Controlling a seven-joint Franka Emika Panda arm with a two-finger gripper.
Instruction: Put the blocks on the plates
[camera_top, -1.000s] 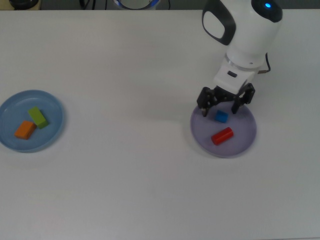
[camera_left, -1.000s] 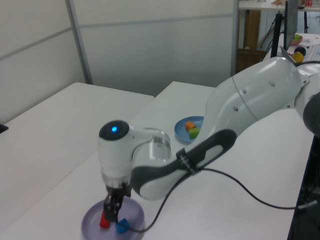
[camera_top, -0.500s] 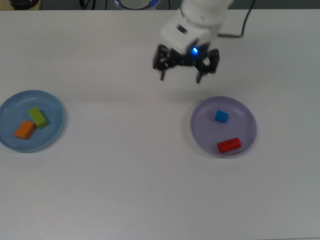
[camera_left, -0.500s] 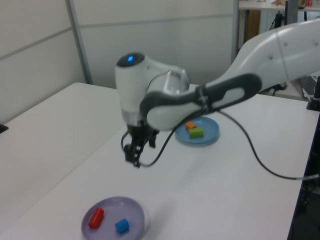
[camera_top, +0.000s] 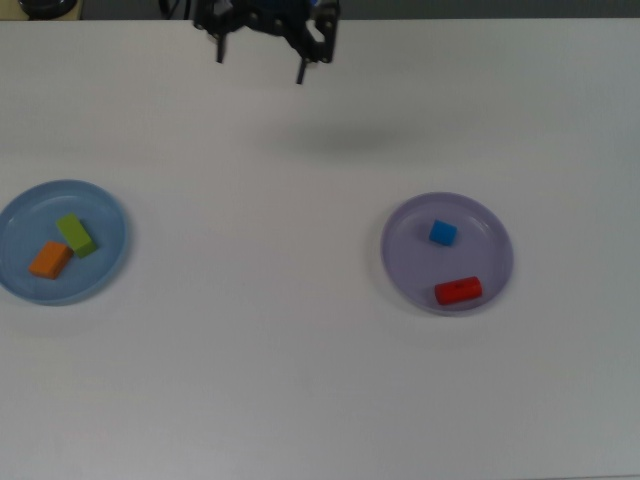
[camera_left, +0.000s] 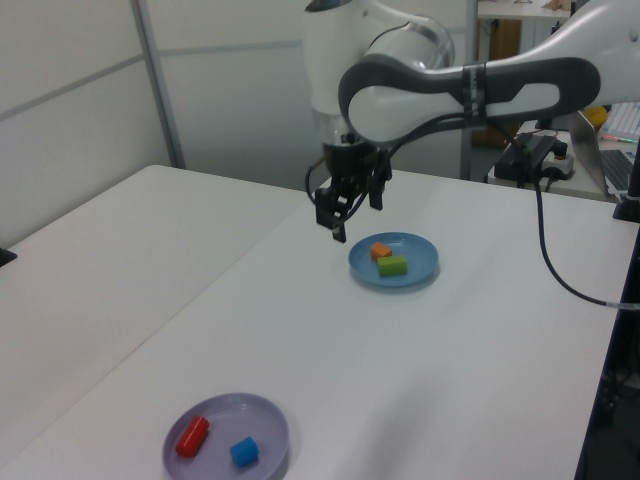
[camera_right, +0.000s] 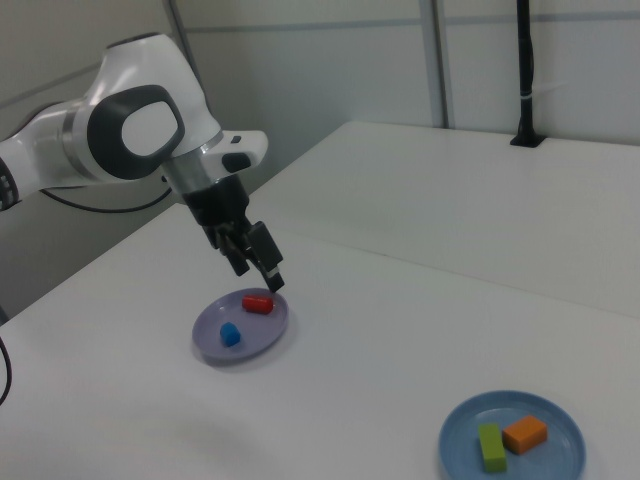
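Lavender plate (camera_top: 490, 225) holds blue cube (camera_top: 442, 233) and red bar (camera_top: 458, 291) (apparently lying flat); gripper (camera_top: 259, 60) open, empty.

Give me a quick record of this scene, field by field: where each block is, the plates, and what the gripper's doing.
light blue plate: holds two blocks
orange block: on light blue plate
green block: on light blue plate, beside orange block
lavender plate: holds two blocks
blue block: on lavender plate
red block: on lavender plate, apart from blue block
gripper: open, empty, raised above the table
blocks off plates: none

You have two plates on the bench (camera_top: 300, 350), well apart: each plate (camera_top: 447, 253) (camera_top: 62, 241) holds two blocks.
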